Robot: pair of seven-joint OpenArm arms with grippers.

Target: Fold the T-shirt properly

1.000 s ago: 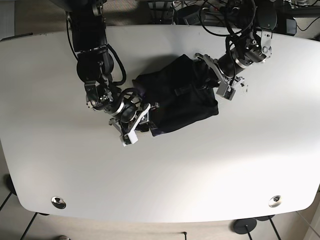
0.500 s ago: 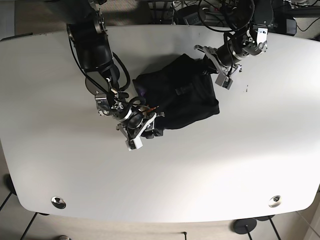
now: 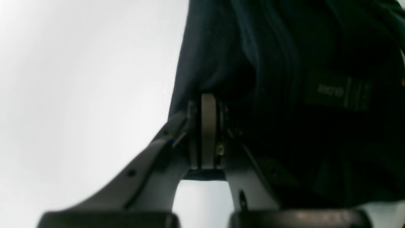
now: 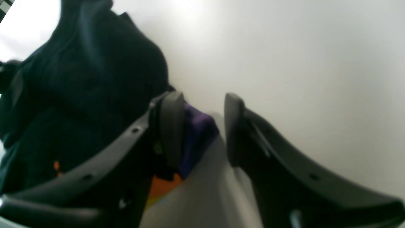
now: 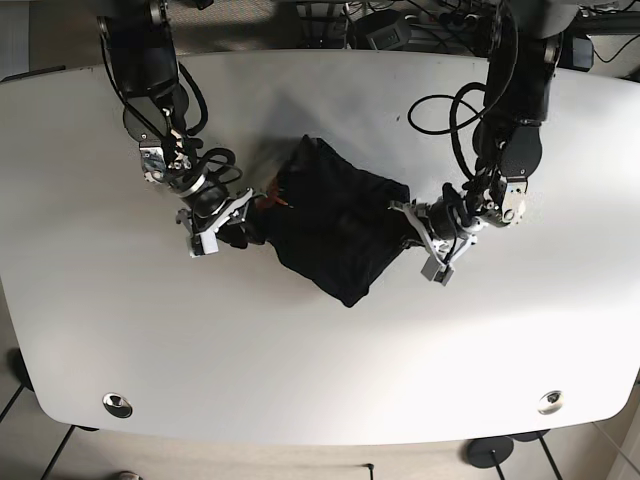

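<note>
My left gripper (image 3: 207, 126) pinches the shirt (image 5: 335, 220); my right gripper (image 4: 202, 126) is partly closed around its edge.

My two arms are black with loose black cables, and my left gripper (image 3: 205, 133) and right gripper (image 4: 202, 129) have curved dark fingers with small screw holes.

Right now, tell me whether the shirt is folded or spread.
Folded, roughly: the shirt lies as a compact, rumpled dark bundle between the left gripper and right gripper, with no sleeves laid out.
</note>
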